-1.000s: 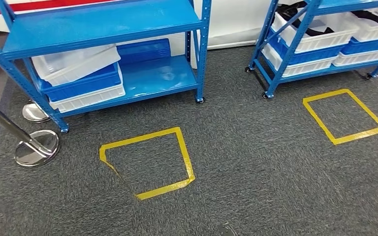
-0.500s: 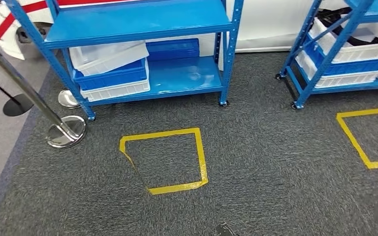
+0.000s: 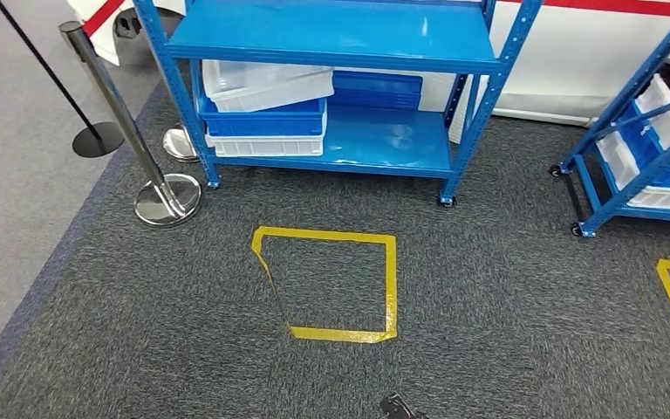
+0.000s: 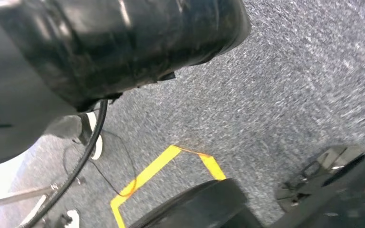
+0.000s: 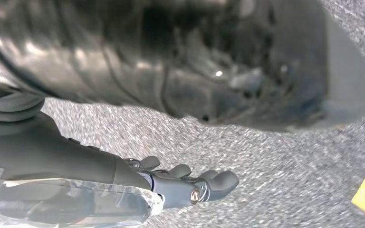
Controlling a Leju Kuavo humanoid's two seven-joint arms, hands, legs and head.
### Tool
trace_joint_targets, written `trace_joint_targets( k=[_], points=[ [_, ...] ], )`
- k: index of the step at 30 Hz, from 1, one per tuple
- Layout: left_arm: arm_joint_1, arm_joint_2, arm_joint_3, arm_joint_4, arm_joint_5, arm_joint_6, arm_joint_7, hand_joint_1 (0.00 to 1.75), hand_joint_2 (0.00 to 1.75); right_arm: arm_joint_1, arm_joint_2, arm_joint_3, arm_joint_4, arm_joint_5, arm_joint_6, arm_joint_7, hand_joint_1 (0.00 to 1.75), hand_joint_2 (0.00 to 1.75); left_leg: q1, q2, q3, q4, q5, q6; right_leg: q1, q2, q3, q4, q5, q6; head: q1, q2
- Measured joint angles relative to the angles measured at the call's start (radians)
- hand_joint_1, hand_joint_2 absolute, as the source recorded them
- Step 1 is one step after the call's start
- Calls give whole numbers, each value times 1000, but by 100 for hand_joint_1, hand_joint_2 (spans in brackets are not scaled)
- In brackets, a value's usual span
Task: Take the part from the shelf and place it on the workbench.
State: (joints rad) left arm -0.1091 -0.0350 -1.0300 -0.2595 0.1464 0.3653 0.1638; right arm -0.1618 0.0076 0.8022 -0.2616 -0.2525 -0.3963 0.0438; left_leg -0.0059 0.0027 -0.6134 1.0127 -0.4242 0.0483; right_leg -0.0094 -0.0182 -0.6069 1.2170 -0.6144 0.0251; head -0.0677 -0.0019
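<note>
The blue shelf (image 3: 331, 39) stands on dark grey carpet (image 3: 488, 332) ahead of the robot. Its upper level is a bare blue surface. On the left half of the lower level sits a stack of bins: a white bin (image 3: 262, 145) at the bottom, a blue bin (image 3: 262, 120) on top of it, and a second white bin (image 3: 266, 83) resting tilted on the blue one. No contents can be made out in any of these bins. Further blue trays (image 3: 377, 87) lie flat at the back of the same level; the front of the right half of that level is bare.

A second blue shelf (image 3: 641, 153) stands to the right, well apart from the first, holding white and blue bins (image 3: 663, 118) whose contents cannot be identified. The part itself cannot be picked out on either shelf.

A yellow tape square (image 3: 336, 284) is marked on the carpet directly in front of the first shelf. A chrome stanchion (image 3: 153, 175) stands to the left of the shelf, near its corner leg.

In the right wrist view, the right hand (image 5: 185, 183) hangs above the carpet. Its fingers (image 5: 218, 180) are extended and lie close beside one another, slightly curled, holding nothing and touching nothing.

The left wrist view shows carpet and yellow tape (image 4: 157, 171); the state of the left hand's fingers cannot be determined.
</note>
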Motion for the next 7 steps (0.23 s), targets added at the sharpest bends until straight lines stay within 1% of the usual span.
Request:
trace_joint_targets(
  k=[1,2,3,4,5,6,7],
  points=[
    [-3,-1,0,0,0,-1,0,0,0,3,0,1,0,0,0,0,0,0,0,-10,0,0,0,2,0,6,-31,53,-15,1,1,0],
    [-4,-2,0,0,0,-2,1,0,0,5,-1,3,1,0,0,1,0,0,0,-20,1,1,-2,2,-1,9,-51,80,-11,2,2,0],
    [-4,-2,0,0,-1,-2,2,0,0,7,-1,5,1,-1,2,1,0,0,0,-29,2,3,-4,1,-1,11,-56,71,12,3,2,0],
    [-3,-2,0,0,-1,-3,2,0,0,7,-1,6,1,-4,5,1,0,0,0,-37,4,6,-6,0,-3,12,-44,28,51,4,2,0],
    [-3,-2,0,0,-1,-3,3,0,0,7,-1,6,1,-9,11,2,0,0,1,-42,4,11,-11,-3,-5,15,-22,-34,91,4,2,0],
    [-4,-3,0,0,-1,-3,4,0,0,5,-1,7,1,-16,18,2,0,0,-1,-46,3,18,-15,-8,-6,20,0,-92,117,3,3,0],
    [-4,-3,0,0,-1,-2,4,0,0,5,-1,7,1,-19,23,2,0,0,-1,-48,2,22,-18,-11,-7,23,13,-125,131,2,3,0]
  ],
)
